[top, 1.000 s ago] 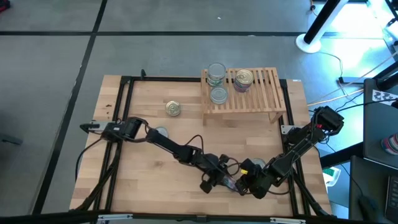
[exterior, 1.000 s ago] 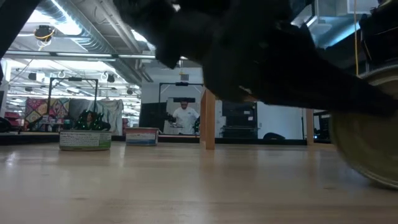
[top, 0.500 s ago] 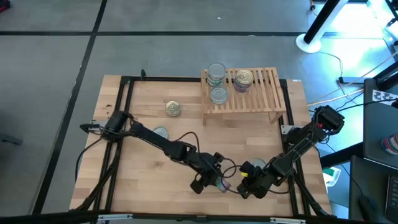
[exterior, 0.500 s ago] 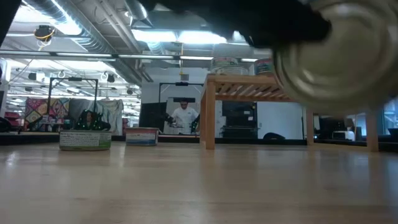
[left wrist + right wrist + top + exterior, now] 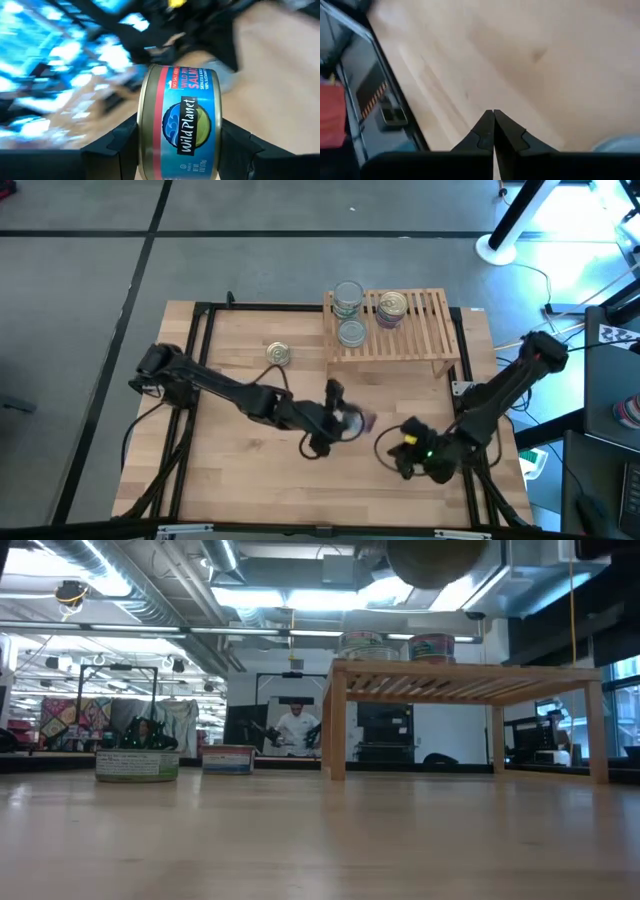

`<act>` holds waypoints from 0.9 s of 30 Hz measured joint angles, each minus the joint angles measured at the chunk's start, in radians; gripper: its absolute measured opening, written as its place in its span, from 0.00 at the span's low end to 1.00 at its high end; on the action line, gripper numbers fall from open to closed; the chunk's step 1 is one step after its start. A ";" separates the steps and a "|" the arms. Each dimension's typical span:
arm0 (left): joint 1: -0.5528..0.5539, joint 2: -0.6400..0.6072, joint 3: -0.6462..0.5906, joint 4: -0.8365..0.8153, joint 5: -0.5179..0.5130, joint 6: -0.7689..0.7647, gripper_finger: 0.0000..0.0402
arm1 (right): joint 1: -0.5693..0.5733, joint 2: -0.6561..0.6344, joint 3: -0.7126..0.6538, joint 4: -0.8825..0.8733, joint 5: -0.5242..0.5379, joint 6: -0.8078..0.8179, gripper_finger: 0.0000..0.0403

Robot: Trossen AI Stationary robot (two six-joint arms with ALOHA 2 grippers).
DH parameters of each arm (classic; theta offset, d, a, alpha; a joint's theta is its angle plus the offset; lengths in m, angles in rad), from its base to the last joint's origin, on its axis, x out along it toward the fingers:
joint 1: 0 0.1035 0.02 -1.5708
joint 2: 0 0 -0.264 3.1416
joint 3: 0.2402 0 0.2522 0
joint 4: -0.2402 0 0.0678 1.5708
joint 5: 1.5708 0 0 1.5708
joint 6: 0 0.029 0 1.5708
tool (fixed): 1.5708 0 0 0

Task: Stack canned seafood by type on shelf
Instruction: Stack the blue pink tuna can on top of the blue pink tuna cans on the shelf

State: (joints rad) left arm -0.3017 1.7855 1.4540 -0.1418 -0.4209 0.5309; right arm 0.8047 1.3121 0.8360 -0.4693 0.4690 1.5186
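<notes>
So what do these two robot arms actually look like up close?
Both arms are dark, slim and jointed, with thin black cables looping alongside. The left gripper has two chunky, angular black fingers. The right gripper has two black fingers tapering to a point, and a small yellow-green spot shows near that wrist in the overhead view.

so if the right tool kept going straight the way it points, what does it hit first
Probably the bare wooden tabletop. The right tool, shut and empty, angles down at the planks near the table's edge, with no can in its line, though depth is hard to judge.
</notes>
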 joint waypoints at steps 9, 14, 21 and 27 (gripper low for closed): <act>0.084 -0.025 0.000 0.266 -0.273 0.316 0.48 | 0.000 -0.248 0.000 -0.082 0.310 -0.250 0.01; 0.173 -0.025 0.000 0.441 -0.267 0.434 0.48 | 0.000 -0.359 0.000 -0.074 0.482 -0.501 0.01; 0.293 0.022 0.002 0.594 -0.061 0.580 0.48 | -0.032 -0.474 0.000 -0.072 0.794 -0.767 0.01; 0.382 0.107 0.002 0.718 0.025 0.819 0.48 | -0.192 -0.586 0.000 -0.073 0.728 -0.895 0.01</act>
State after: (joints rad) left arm 0.0803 1.8923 1.4559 0.5763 -0.3958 1.3499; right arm 0.6127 0.7265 0.8360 -0.5419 1.1973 0.6233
